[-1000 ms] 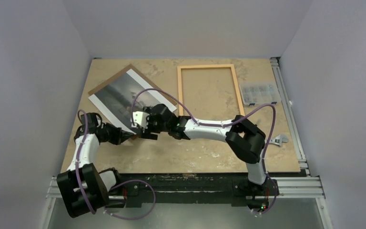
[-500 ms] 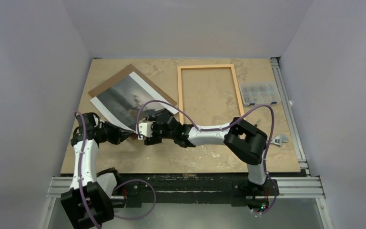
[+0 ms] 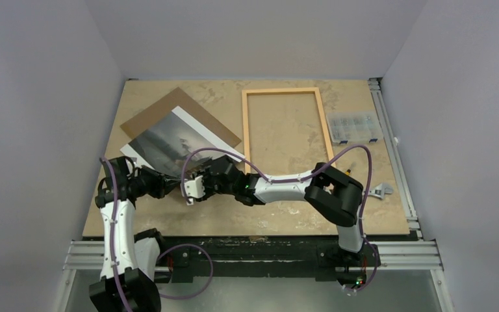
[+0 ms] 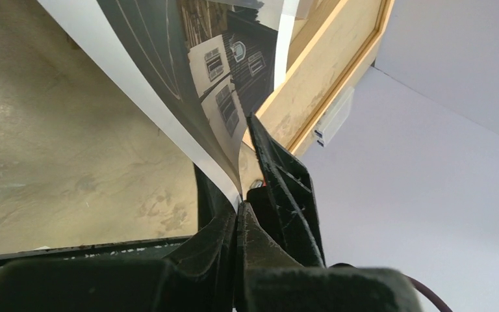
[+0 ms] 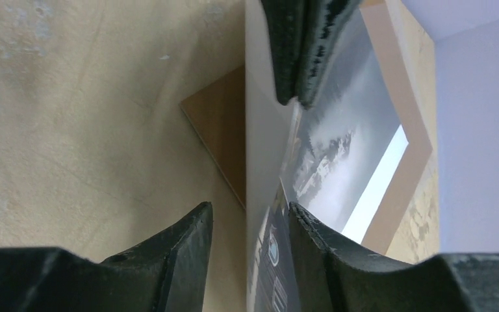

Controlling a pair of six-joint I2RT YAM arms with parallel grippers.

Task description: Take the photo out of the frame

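The photo [image 3: 172, 138] is a dark grey print with white bands. It lies slanted at the left, its far part over the brown backing board [image 3: 153, 112], its near corner lifted. My left gripper [image 3: 169, 186] is shut on the photo's near edge, and the left wrist view shows the sheet [image 4: 195, 71] pinched at the fingertips [image 4: 238, 207]. My right gripper [image 3: 185, 191] is open right beside it, and the photo's edge [image 5: 269, 247] runs between its fingers [image 5: 195, 240]. The empty light-wood frame [image 3: 284, 91] lies flat at the centre back, apart from the photo.
A clear plastic organiser box [image 3: 354, 127] sits right of the frame. A metal wrench [image 3: 380, 192] lies by the table's right edge rail. The backing board's corner [image 5: 221, 130] shows under the photo in the right wrist view.
My left gripper has pulled the photo's near edge up, baring more of the backing board. My right gripper has moved nearer, to the photo's lifted edge.
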